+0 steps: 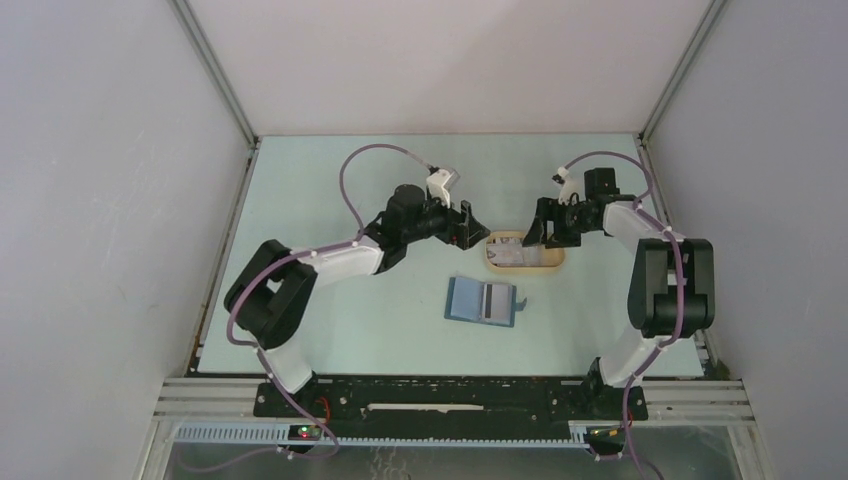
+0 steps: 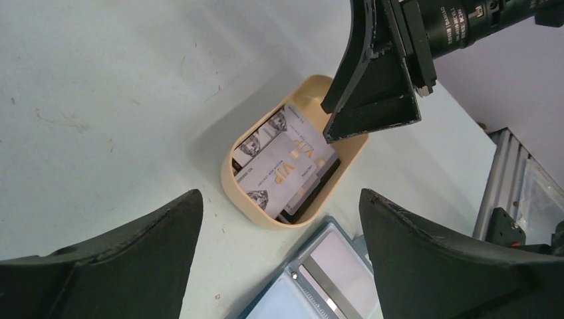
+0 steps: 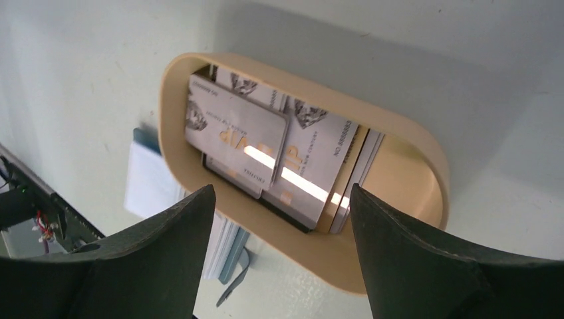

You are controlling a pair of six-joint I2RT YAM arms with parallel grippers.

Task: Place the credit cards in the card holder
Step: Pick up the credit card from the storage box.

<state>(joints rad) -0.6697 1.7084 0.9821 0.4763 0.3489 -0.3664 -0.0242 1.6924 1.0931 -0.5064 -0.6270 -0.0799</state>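
Observation:
Several whitish-grey credit cards (image 1: 512, 252) lie stacked in a beige oval tray (image 1: 555, 262); they also show in the left wrist view (image 2: 286, 165) and the right wrist view (image 3: 266, 149). The teal-blue card holder (image 1: 484, 301) lies open on the table below the tray, with a card in a pocket; it also shows in the left wrist view (image 2: 319, 282). My left gripper (image 1: 474, 228) is open and empty at the tray's left end. My right gripper (image 1: 537, 232) is open and empty above the tray's right part.
The beige tray (image 2: 249, 203) (image 3: 406, 133) sits mid-table between the two grippers. White enclosure walls stand on three sides. The right gripper's finger (image 2: 372, 86) hangs over the tray's far end in the left wrist view.

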